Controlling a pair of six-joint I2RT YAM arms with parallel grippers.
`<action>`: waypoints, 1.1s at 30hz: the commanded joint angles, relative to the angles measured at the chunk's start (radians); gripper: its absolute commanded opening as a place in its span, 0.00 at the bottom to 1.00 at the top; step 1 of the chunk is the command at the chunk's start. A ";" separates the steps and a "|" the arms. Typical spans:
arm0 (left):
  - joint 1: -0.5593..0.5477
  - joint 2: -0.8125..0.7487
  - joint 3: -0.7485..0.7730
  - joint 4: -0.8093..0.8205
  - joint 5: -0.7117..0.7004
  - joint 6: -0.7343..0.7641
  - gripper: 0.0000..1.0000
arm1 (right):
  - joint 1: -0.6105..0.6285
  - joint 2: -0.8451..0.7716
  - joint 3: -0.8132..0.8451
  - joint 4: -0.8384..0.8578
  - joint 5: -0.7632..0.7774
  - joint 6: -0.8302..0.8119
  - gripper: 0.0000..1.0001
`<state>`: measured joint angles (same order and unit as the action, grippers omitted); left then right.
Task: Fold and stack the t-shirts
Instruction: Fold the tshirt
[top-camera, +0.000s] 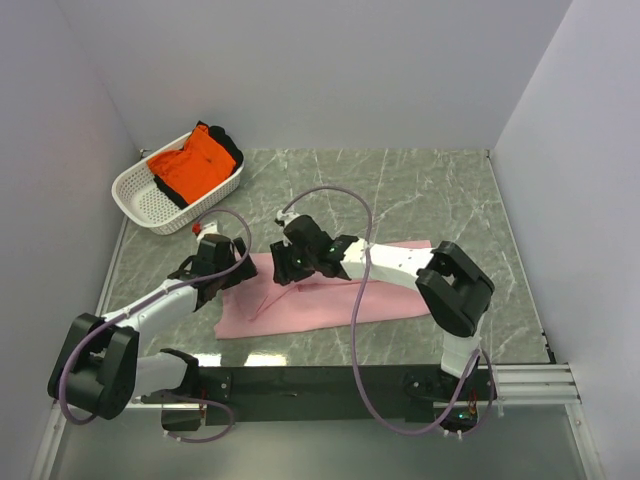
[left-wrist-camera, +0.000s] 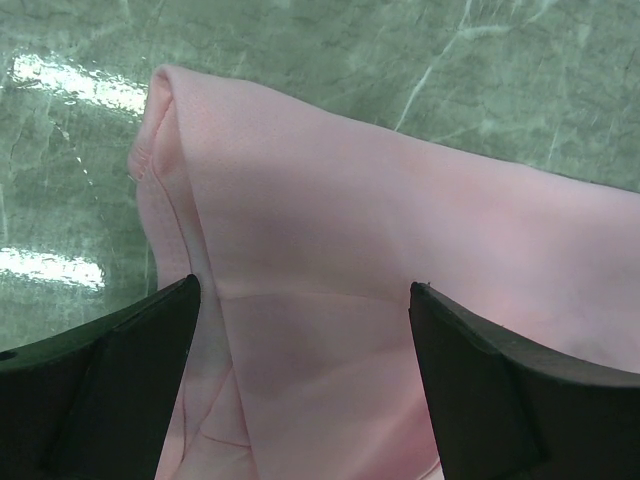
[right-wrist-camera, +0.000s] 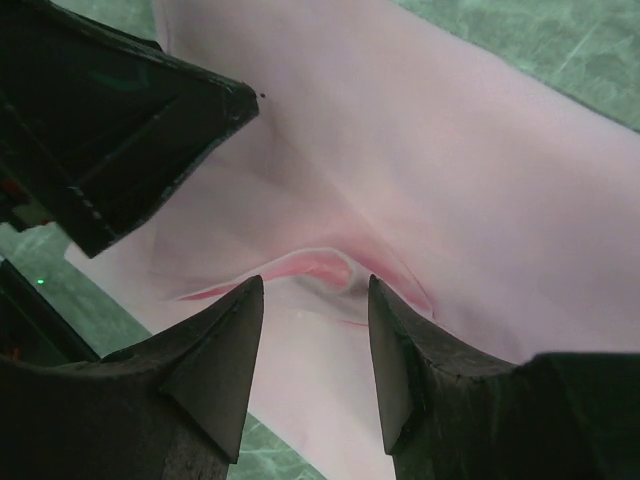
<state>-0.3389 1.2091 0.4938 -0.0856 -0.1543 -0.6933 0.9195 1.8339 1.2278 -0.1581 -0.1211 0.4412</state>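
**Lying on the counter: one pink shirt, with a second, orange, in the basket**

Two t-shirts are in view. The pink t-shirt (top-camera: 320, 300) lies spread on the counter (top-camera: 430, 190), near the front edge, as a long, smooth, matte strip of soft fabric. Its left end is doubled over into a rounded fold with a stitched hem showing (left-wrist-camera: 160, 130). The orange t-shirt (top-camera: 195, 165) sits bunched in the single white perforated plastic basket (top-camera: 150, 205) at the far left corner. Dark cloth (top-camera: 228, 145) edges it there, possibly another garment.

Both arms reach over the pink shirt's left end. The left hand (top-camera: 215, 270) has its two black fingers wide apart, straddling pink fabric (left-wrist-camera: 400, 250). The right hand (right-wrist-camera: 315, 290) has its fingers apart by a narrower gap. A small raised pucker of pink cloth (right-wrist-camera: 330, 265) lies just beyond the tips; whether they touch it is unclear. The counter is green marbled stone, glossy with light glare.
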 joint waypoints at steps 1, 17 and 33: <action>0.012 0.009 0.009 0.044 0.027 0.028 0.91 | 0.021 0.021 0.056 -0.038 0.064 -0.019 0.53; 0.020 0.009 0.002 0.053 0.044 0.034 0.91 | 0.051 -0.005 -0.016 -0.020 0.196 -0.002 0.03; 0.021 0.021 0.008 0.052 0.059 0.043 0.91 | 0.055 -0.075 -0.027 0.002 0.192 -0.039 0.44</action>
<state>-0.3218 1.2278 0.4938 -0.0647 -0.1093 -0.6685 0.9684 1.7840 1.1469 -0.1822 0.0620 0.4206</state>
